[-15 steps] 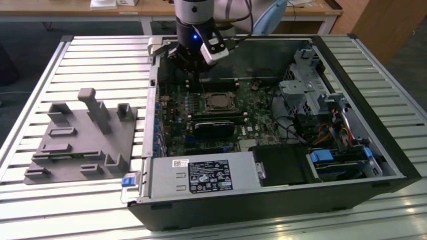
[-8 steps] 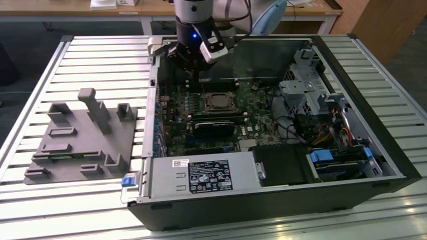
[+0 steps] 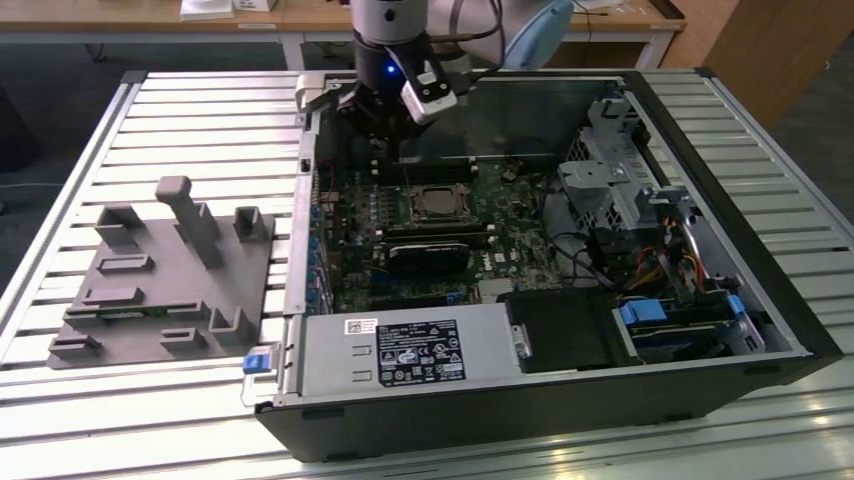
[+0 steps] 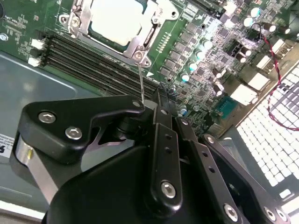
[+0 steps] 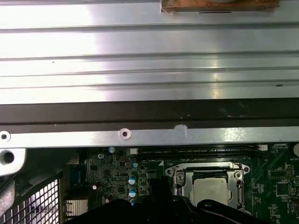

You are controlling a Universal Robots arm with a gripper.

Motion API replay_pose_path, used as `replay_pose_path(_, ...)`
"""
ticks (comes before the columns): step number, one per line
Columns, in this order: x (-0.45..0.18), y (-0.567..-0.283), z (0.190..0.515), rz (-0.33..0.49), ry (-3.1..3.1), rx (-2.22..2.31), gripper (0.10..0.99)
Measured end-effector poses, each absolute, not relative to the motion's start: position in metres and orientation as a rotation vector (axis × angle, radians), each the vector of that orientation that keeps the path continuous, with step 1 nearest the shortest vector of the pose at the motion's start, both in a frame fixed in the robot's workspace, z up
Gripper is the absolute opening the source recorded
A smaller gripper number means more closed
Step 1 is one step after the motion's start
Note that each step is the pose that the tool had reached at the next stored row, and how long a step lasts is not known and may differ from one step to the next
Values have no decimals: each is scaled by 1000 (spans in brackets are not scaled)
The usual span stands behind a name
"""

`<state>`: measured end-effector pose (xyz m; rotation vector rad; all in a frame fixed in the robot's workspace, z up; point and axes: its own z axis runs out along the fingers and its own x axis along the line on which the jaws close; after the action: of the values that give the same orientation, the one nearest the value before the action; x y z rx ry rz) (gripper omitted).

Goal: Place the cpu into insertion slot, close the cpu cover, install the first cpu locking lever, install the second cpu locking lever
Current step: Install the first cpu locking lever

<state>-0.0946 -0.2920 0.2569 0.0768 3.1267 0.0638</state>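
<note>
— One computer case point(image 3: 790, 300) lay open before you. And the gripper point(image 4: 154, 99)?
— Yours was closed near the insertion slot point(image 5: 181, 183). The cpu cover point(image 4: 136, 43) lay over the seated cpu point(image 4: 114, 18), and a thin locking lever point(image 4: 140, 79) rose to the gripper's tips.

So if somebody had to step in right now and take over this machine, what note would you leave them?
Tool: low over the motherboard, beside the socket, its tip at a thin locking lever that stands upright.
Things: the cpu sits in the insertion slot; the cpu cover looks down around it.
Done: cpu placed, cover apparently closed.
Left: the levers; the upright one is not latched.
</note>
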Motion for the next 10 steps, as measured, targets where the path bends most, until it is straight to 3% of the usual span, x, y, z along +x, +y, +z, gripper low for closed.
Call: replay_pose_path(10, -73, -291, 256, 64, 3127, 77, 106)
